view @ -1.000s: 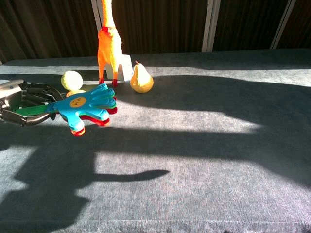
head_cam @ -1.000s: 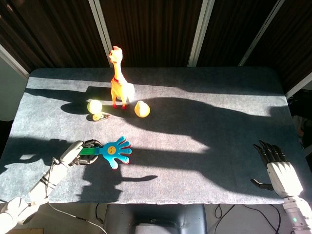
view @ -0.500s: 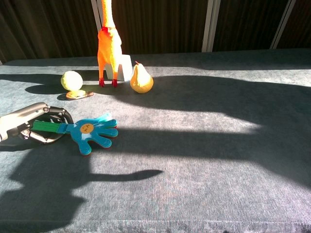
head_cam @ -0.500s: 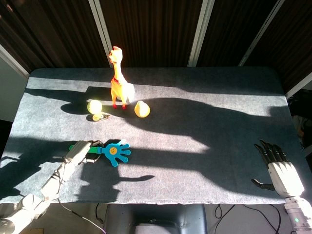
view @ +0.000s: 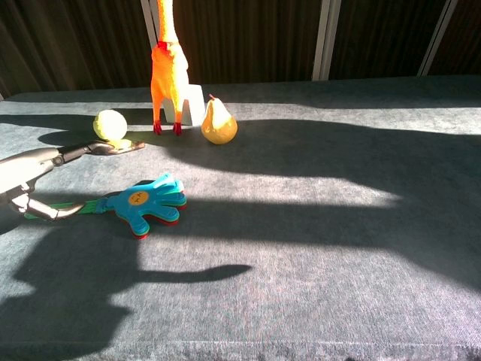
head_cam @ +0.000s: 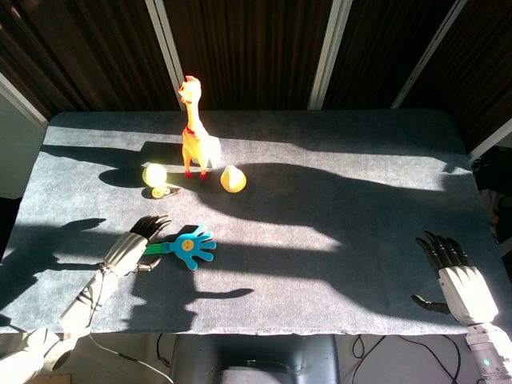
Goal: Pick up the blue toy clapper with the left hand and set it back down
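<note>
The blue toy clapper, a hand-shaped paddle with a yellow face and a green handle, lies flat on the grey table at the front left. My left hand is at the handle end with its fingers stretched out and spread above the handle. Its thumb lies low beside the handle, and nothing is gripped. My right hand hovers near the front right corner with its fingers apart and empty. The chest view does not show it.
A tall orange rubber chicken stands at the back left. A yellow pear sits to its right, a yellow-green ball to its left, with a small flat object beside the ball.
The left hand lowered the clapper from the air onto the table, then opened its fingers and let go of the handle. The right hand has not moved.
</note>
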Tool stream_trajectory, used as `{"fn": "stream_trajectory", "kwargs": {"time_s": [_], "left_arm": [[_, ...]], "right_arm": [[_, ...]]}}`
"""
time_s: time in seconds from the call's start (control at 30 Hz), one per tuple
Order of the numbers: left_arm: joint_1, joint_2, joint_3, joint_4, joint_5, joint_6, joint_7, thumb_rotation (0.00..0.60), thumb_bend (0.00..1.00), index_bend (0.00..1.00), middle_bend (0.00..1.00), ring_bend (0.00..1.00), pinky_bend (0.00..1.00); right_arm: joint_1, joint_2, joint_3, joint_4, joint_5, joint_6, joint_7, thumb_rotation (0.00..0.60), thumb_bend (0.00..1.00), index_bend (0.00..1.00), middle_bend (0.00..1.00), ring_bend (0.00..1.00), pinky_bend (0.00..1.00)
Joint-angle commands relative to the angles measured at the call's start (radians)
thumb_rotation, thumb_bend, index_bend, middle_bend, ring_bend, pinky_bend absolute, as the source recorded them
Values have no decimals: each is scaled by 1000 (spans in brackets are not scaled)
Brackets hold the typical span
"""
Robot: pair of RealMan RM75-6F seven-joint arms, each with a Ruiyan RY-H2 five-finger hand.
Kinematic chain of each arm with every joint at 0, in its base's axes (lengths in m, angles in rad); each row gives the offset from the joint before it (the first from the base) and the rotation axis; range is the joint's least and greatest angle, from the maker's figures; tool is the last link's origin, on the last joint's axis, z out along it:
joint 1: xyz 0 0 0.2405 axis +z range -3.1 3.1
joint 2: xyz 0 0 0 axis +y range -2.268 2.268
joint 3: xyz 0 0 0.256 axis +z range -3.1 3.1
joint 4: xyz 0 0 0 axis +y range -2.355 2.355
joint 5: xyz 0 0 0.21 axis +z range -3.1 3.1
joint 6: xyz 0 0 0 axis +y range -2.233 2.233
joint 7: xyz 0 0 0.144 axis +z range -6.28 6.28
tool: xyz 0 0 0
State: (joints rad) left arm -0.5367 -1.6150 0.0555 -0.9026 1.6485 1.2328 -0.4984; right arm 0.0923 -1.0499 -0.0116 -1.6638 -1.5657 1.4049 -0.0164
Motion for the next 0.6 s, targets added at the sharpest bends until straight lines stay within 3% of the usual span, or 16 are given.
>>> {"fn": "stream_trajectory", "kwargs": {"time_s": [0.03,0.1,0.23,0.37,0.5,0.6], "left_arm": [[42,133,2,-200,3,77,146,600,409,0,0,0,0],[60,181,4,-275,8,111,199,600,406,0,0,0,0],[238,344,43,-497,12,345,471,600,402,0,0,0,0],[363,377,47,-562,-24,489,496,600,407,0,0,0,0],[399,391,44,-589,-37,497,535,600,431,0,0,0,0],[393,410,48,-607,-50,441,527,600,432,0,0,0,0]], "right_arm": [[-1,-1,0,0,-1,1,-3,565,20,0,0,0,0],[-1,-2,-1,-1,-1,1,-6,566,20,0,0,0,0],[-8,-4,2,-1,-4,19,-14,566,20,0,0,0,0],[-11,-28,26,16,22,40,-43,566,20,0,0,0,0],[-17,-54,45,24,50,58,-85,564,21,0,0,0,0],[-20,-56,42,22,46,61,-97,565,21,0,0,0,0]]}}
